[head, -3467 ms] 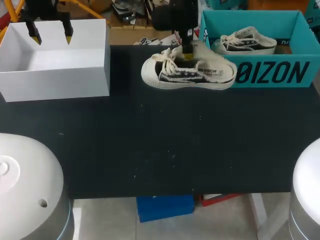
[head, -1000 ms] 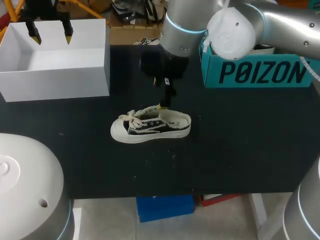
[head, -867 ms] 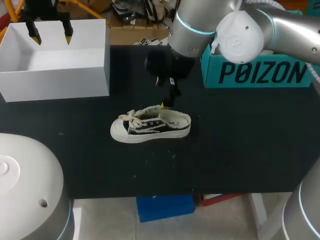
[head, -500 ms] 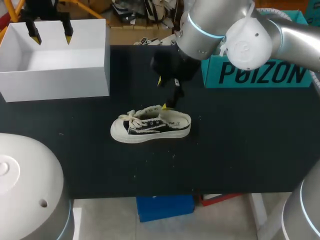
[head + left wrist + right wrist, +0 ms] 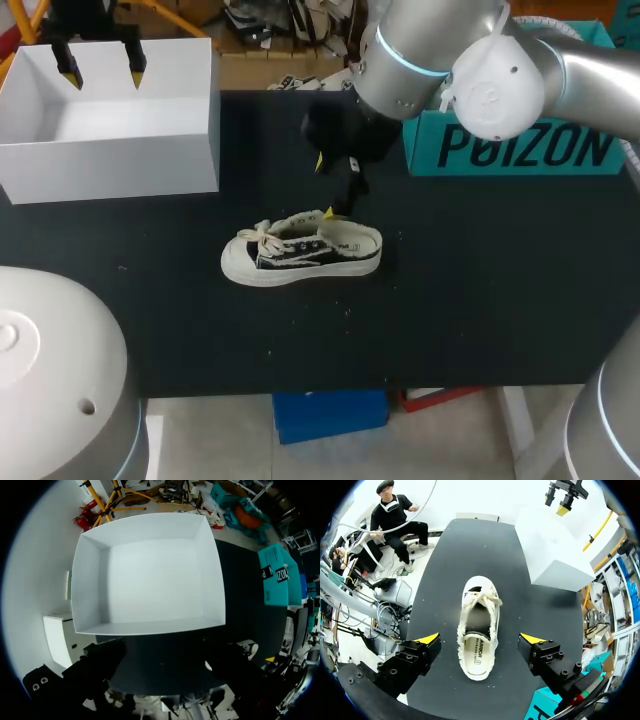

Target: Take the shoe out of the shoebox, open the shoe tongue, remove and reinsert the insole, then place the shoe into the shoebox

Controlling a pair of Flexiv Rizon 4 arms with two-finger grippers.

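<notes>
The right arm reaches across from the shoebox point(image 5: 520, 148), its pincer point(image 5: 480, 639) spread wide over the shoe point(image 5: 300, 253), which sits upright on the worktop point(image 5: 450, 300). The left pincer point(image 5: 100, 65) hangs open above the white box point(image 5: 120, 150). Seconds ago the right pincer held the shoe beside the shoebox; it has since come down and let go.

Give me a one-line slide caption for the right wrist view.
Right hand, open, poised over the shoe, which stands sole-down on the black table with its toe pointing away.
</notes>
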